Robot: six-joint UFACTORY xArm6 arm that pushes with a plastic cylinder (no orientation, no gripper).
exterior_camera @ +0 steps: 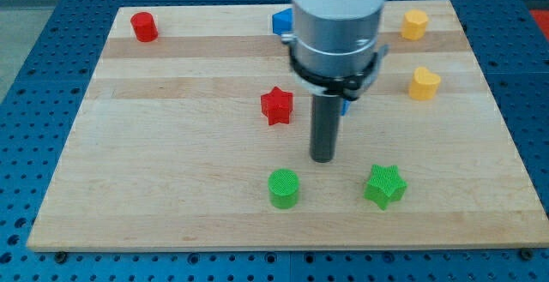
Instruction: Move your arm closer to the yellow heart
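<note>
Now my tip (322, 157), a bare rod holding nothing, rests on the wooden board (171, 188) between the green cylinder (284, 188) and green star (384, 185). The yellow heart (423, 83) sits well apart at two o'clock, small, bright and lobed.

I can read no text anywhere here: no letters, numbers, labels, brand marks or signs. My desk (171, 145) is bare wood grain with nothing printed on it, and the coloured blocks resting on it carry no markings that I can make out. The pale housing of my arm (337, 8) shows no readable lettering or logo either.
</note>
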